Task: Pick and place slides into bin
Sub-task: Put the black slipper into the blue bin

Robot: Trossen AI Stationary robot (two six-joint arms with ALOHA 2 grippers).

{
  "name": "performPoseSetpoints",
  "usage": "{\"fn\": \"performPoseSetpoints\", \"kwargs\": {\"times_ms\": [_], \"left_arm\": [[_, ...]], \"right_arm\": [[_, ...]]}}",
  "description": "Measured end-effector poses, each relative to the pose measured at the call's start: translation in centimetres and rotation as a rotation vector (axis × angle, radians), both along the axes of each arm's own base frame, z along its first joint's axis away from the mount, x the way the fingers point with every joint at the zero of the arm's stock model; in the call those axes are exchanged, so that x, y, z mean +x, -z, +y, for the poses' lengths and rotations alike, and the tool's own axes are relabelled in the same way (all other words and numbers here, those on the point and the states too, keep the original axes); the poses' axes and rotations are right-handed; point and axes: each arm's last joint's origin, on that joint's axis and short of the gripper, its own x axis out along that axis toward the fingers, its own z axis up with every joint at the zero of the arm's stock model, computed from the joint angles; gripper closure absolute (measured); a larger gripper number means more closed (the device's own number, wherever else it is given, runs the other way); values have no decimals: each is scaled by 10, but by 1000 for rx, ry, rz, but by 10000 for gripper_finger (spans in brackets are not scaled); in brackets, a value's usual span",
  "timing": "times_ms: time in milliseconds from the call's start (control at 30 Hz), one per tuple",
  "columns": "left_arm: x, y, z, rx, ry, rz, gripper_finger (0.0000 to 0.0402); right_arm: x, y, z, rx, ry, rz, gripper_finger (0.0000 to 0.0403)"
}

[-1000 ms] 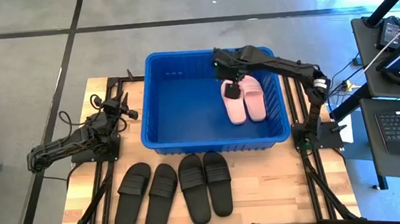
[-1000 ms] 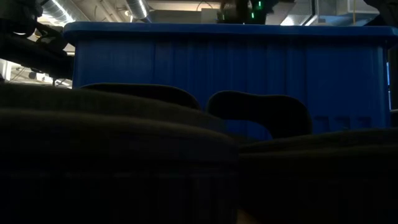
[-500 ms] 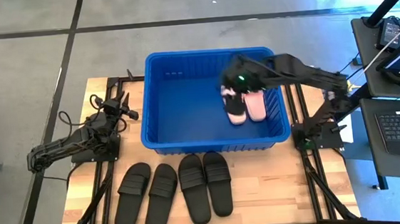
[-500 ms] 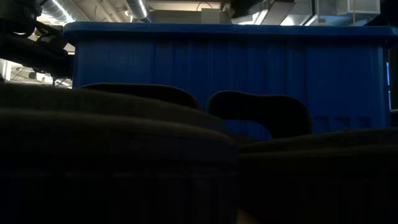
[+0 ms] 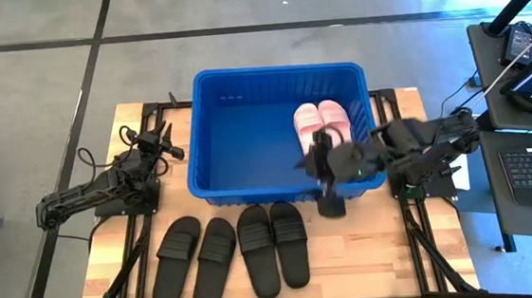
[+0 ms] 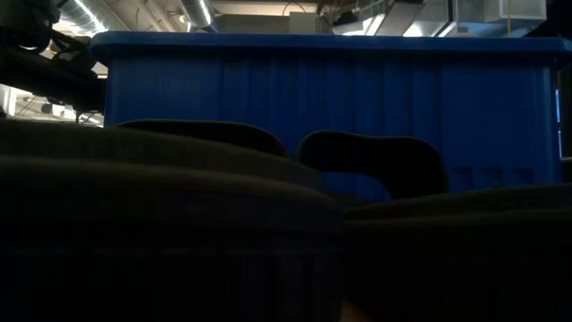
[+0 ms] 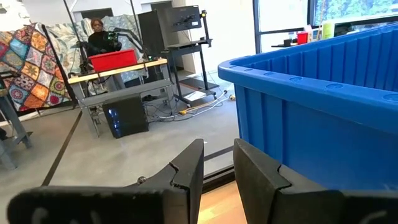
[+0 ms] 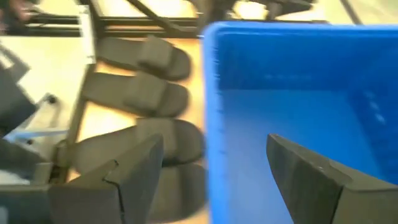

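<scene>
high view: the bin [image 5: 235, 123] sits mid-table, the two pale slides [image 5: 323, 130] lying inside against its right wall; four black slides [image 5: 229, 254] rest in a row on the boards just in front of it, well apart from anything i hold; my right gripper [image 5: 330, 177] hangs over the bin's front right rim, fingers spread wide with nothing between them; my left gripper [image 5: 156, 141] waits beside the bin's left wall, fingers drawn near together, empty; next, as i judge it, the nearest black slide; clear the rim before dropping, come down across the wide strap, close on the strap rather than the sole; risk: nudging its neighbour, which lies touching.
</scene>
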Motion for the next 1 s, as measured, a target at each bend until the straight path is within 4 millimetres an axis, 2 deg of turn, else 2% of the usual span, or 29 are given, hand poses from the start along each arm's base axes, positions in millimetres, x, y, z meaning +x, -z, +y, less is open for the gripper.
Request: {"fn": "performPoseSetpoints", "kwargs": {"times_ms": [167,433,533,733,867,1000], "left_arm": [[0,0,0,0,0,-1,319],[0,-1,0,0,0,-2,319],[0,-1,0,0,3,-2,319],[2,-1,-1,-2,89,-4,319],[4,-1,-2,-5,141,-13,319],[4,-4,-2,13,151,-44,319]], "right_arm": [[11,15,33,51,-35,21,118],[35,66,91,75,-61,165,118],[41,83,106,81,-47,211,118],[50,108,122,90,3,268,118],[45,118,134,-49,61,231,118],[26,121,147,-191,143,202,118]]}}
